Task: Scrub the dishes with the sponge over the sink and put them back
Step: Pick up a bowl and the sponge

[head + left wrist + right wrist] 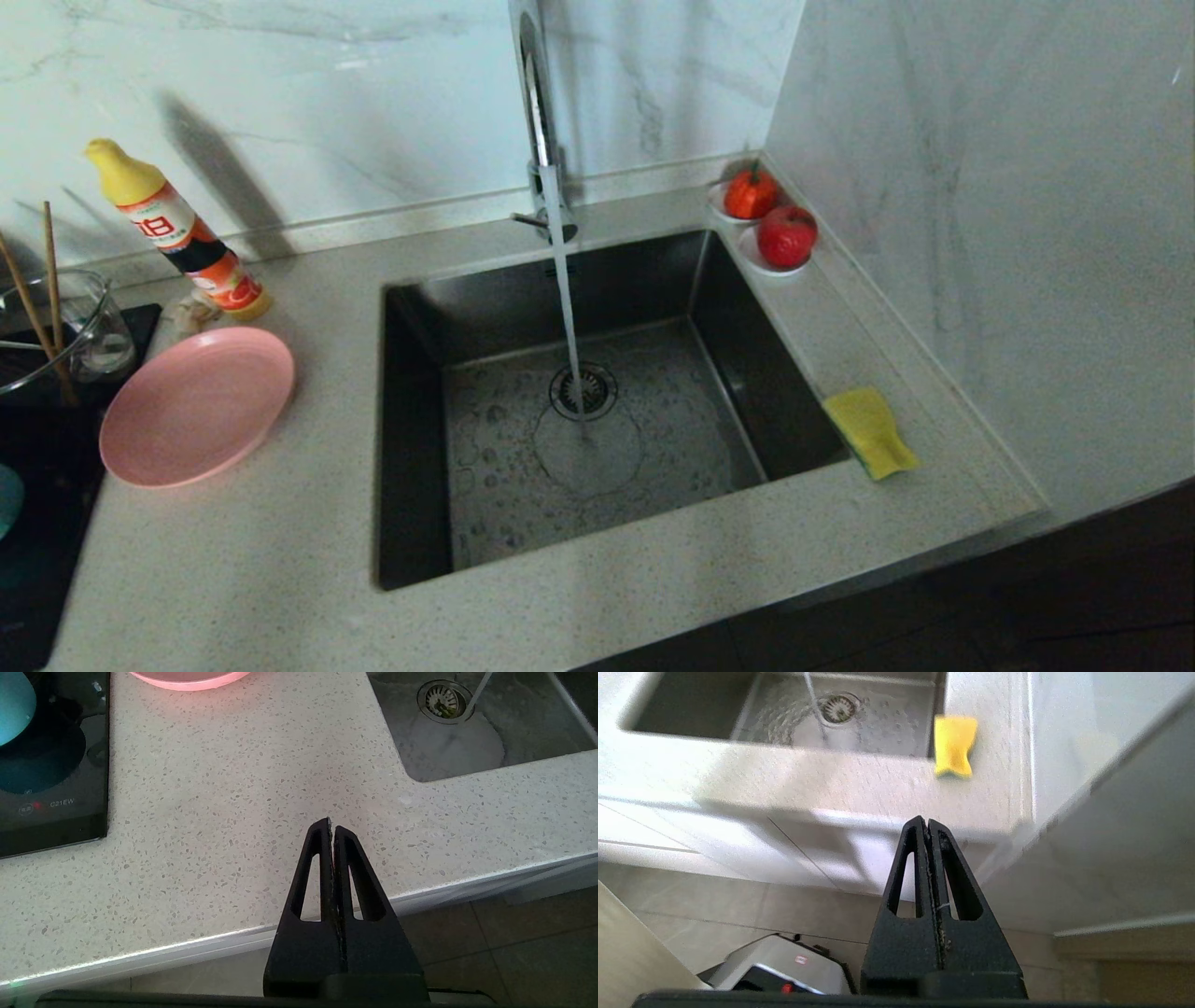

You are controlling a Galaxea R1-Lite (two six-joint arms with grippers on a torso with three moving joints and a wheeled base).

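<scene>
A pink plate (196, 404) lies on the counter left of the sink (420, 448); its rim (187, 680) shows in the left wrist view. A teal bowl (7, 499) peeks in at the far left, on the black hob (14, 704). The yellow sponge (870, 431) rests on the counter at the sink's right rim (955, 745). Water runs from the tap (541, 140) onto the drain strainer (583, 390). My left gripper (332, 823) is shut and empty, over the counter's front edge. My right gripper (924, 822) is shut and empty, above and in front of the counter, short of the sponge.
A detergent bottle (177, 229) and a glass cup with chopsticks (65, 327) stand at the back left. Two white saucers with red fruits (770, 224) sit in the back right corner. A marble wall (980, 233) closes the right side. A black hob (37, 523) lies left.
</scene>
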